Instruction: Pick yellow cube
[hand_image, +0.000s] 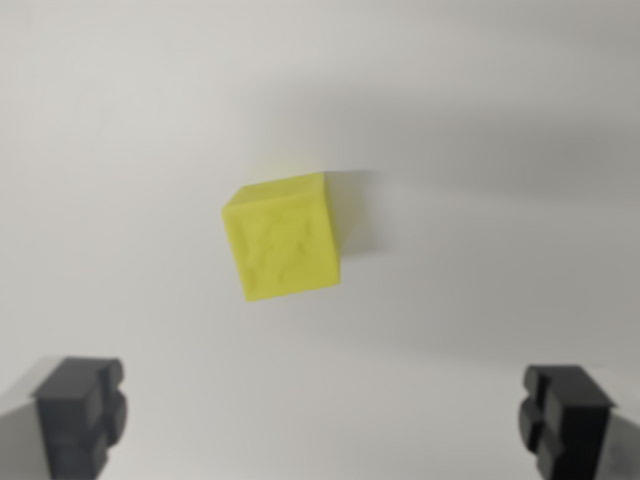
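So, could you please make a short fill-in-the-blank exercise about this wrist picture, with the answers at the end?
1. The cube lying on the white surface is ____ in colour.
2. The gripper is ____, with its fingers far apart.
3. Its two dark fingertips show at the ____ edge of the wrist view.
4. The fingertips are not ____ the cube.

Answers: yellow; open; bottom; touching

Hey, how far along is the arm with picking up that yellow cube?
Done: the gripper is open, its fingers spread wide at the bottom of the wrist view, with the yellow cube roughly centred ahead of the gap. In hand: the approach; the cube rests on the white surface, untouched and turned a little askew. Left: lowering around it, closing and lifting.
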